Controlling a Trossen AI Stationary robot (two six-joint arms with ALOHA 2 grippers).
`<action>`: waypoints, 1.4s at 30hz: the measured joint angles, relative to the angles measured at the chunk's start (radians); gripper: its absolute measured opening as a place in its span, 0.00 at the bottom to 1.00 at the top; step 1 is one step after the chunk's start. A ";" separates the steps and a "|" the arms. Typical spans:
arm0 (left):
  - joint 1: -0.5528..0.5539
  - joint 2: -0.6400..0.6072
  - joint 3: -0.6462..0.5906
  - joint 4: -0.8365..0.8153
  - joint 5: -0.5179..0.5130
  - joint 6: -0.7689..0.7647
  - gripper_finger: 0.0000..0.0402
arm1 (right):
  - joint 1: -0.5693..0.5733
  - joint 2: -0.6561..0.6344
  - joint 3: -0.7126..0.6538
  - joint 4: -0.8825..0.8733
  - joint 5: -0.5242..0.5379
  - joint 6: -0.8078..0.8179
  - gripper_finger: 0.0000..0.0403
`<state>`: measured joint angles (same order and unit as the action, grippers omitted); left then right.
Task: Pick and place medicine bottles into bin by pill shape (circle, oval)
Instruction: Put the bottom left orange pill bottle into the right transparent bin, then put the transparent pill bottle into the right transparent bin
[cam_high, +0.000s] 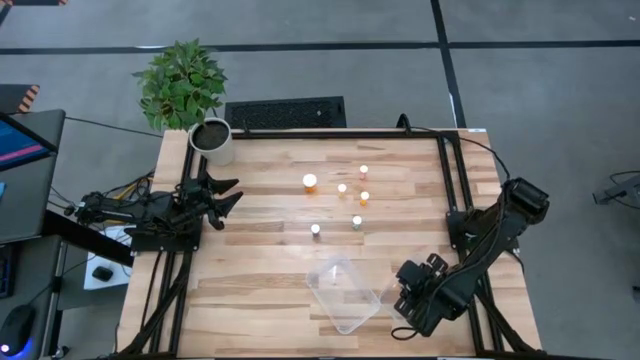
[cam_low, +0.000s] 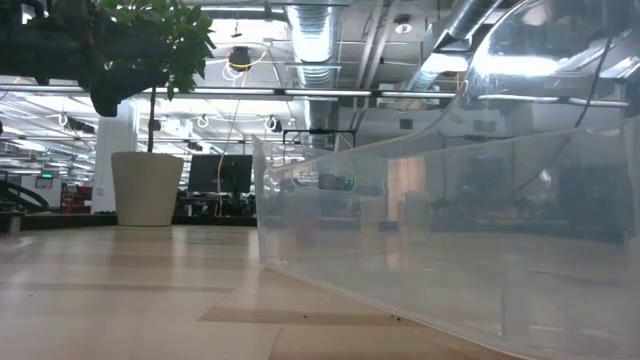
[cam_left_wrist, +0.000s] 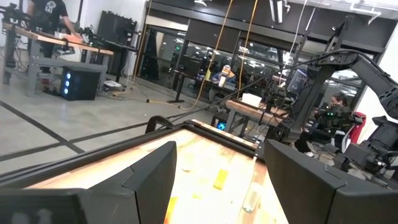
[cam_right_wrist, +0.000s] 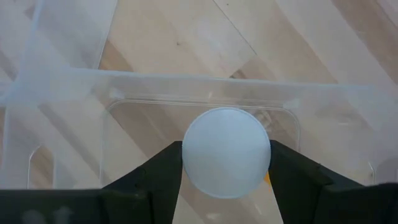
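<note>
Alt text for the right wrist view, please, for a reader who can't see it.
The right gripper holds a medicine bottle, its round white cap facing the camera, between its two dark fingers. Below it lies the clear plastic bin on the wooden table.

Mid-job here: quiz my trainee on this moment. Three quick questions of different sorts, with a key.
1. True or false: the right claw grips a white-capped bottle over the clear bin.
2. How many bottles stand loose on the table? A four, B six, C nine.
3. Fill in: the left claw waits open near the plant ___.
Key: 1 true; 2 B; 3 pot.
</note>
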<state>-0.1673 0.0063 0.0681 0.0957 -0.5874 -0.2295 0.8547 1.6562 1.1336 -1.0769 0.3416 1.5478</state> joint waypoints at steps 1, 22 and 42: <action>0.000 0.000 0.000 0.000 0.001 0.000 0.59 | 0.000 0.000 0.000 0.000 0.000 0.000 0.56; 0.000 0.000 0.000 0.000 0.001 0.000 0.59 | 0.000 -0.050 0.053 -0.065 -0.003 -0.078 0.65; 0.000 0.000 0.000 0.008 0.004 0.000 0.59 | -0.556 -0.311 0.195 -0.047 0.258 -0.949 0.65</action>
<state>-0.1670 0.0063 0.0681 0.1033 -0.5835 -0.2295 0.2985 1.3453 1.3281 -1.1239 0.5998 0.5988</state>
